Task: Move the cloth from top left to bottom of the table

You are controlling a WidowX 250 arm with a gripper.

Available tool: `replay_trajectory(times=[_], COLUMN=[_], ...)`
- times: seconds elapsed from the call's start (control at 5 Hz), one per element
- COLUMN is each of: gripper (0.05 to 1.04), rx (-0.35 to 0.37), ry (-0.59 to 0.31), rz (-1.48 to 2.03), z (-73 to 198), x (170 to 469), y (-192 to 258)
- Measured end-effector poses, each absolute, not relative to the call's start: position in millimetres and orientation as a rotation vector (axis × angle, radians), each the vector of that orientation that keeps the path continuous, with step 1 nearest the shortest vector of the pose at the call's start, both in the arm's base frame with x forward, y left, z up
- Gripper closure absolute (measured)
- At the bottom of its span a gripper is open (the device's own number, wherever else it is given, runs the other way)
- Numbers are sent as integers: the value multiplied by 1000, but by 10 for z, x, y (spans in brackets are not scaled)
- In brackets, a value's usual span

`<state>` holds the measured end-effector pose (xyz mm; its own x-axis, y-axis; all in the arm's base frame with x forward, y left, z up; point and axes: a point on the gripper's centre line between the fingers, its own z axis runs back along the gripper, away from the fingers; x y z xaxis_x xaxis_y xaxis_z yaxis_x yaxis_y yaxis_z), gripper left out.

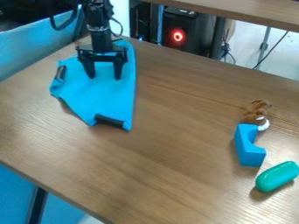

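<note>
- I have the gripper [105, 78] over the top left part of the table [175, 162], pointing down above the cloth [105, 98], with its two fingers spread apart and nothing grasped between them.
- From here I can't tell whether the fingertips touch the fabric or hang slightly above it.
- The arm [98, 22] comes in from the top edge of my view, upright over the table's top left corner.
- My cloth lies at that top left corner, bright blue, wide towards the back and running to a narrower end that points to the table's bottom edge.
- I see one black strip [60, 72] on its left side and another black strip [109, 120] along its lower end; the rest looks mostly flat.
- Well apart from the cloth, near the table's right edge, I have three things in a loose line.
- The farthest back is a brown toy [255, 112] with a white part low on its right.
- Just in front of it is a blue block [249, 151] with a curved notch facing right; whether the two touch, I can't tell.
- Nearest the table's bottom right is a green capsule [277, 176], rounded at both ends, lying on its side at a slant, near the block but apart from it.
</note>
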<state>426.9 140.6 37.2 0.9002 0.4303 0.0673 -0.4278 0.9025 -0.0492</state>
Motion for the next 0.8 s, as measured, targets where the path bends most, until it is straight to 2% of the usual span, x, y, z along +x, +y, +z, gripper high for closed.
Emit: replay_trajectory(times=[0.4, 0.8], gripper=[85, 85], rx=[-50, -47], ry=[-15, 16], rz=[317, 243], z=[344, 327], x=[3715, 3313], y=[1048, 911])
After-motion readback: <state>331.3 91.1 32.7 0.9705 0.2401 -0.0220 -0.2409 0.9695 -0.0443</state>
